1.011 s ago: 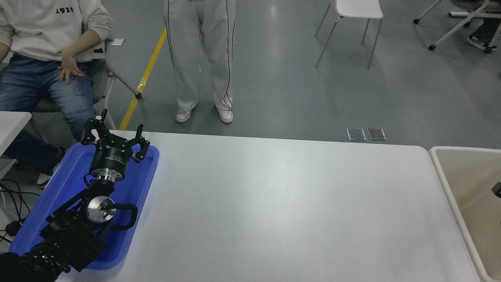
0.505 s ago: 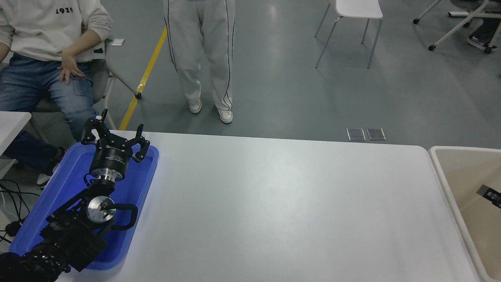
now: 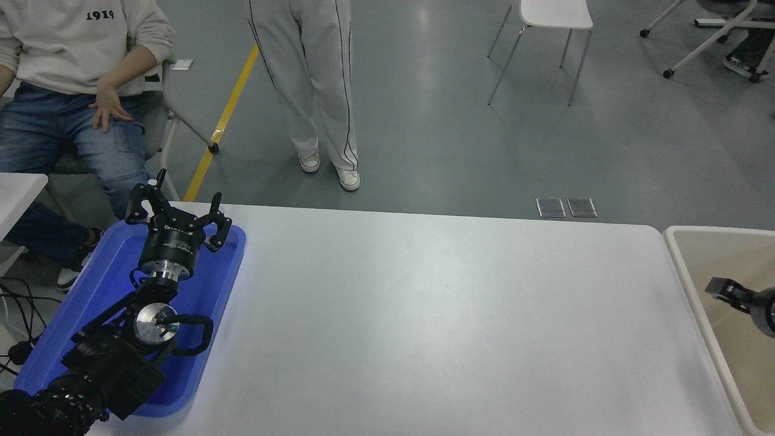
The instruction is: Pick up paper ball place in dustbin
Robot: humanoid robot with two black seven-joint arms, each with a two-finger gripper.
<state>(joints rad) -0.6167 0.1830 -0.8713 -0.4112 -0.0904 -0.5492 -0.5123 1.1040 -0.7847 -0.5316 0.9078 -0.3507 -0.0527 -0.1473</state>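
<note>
White table (image 3: 424, 315), cream round-rimmed dustbin (image 3: 684, 266), right gripper (image 3: 723, 292) above it

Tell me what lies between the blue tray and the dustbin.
In the head view, only bare white table lies between the blue tray and the dustbin.

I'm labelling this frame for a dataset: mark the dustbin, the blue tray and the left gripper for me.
dustbin (image 3: 676, 247): head view, on its pale rim at the near-left corner.
blue tray (image 3: 209, 303): head view, on its bare floor near the right wall.
left gripper (image 3: 177, 208): head view, midway between its spread fingertips.
</note>
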